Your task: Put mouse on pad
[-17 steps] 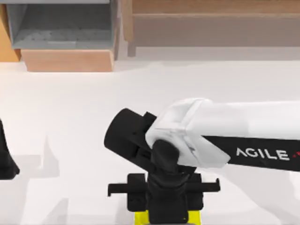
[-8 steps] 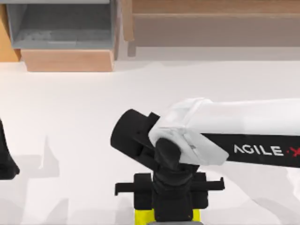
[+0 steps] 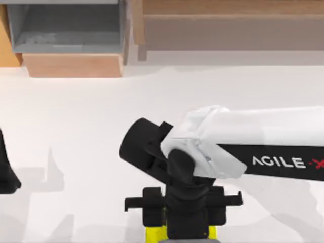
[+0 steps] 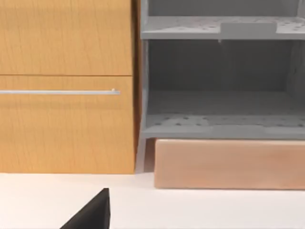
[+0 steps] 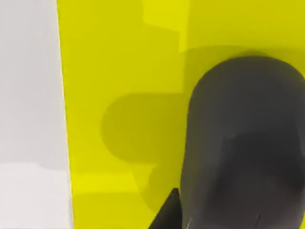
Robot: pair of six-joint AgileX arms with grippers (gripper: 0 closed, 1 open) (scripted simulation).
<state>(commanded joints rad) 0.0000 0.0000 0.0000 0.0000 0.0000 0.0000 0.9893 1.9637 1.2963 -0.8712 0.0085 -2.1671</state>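
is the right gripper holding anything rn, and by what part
Cannot be told. The right wrist view shows a dark grey rounded mouse over the flat bright yellow pad, but no fingers gripping it. The left arm is parked at the table's left edge.

Dark grey mouse [image 5: 243, 143] lies on flat yellow pad [image 5: 124, 71], near table's front edge.

White table [image 3: 81, 126], bare across its left half. Along its far edge: grey open shelf unit [image 3: 68, 28] at left, light wooden block [image 3: 73, 65] just in front of it. Left wrist view: orange-brown wooden cabinet [image 4: 64, 86] with thin metal handle [image 4: 59, 92], adjoining the shelf unit.
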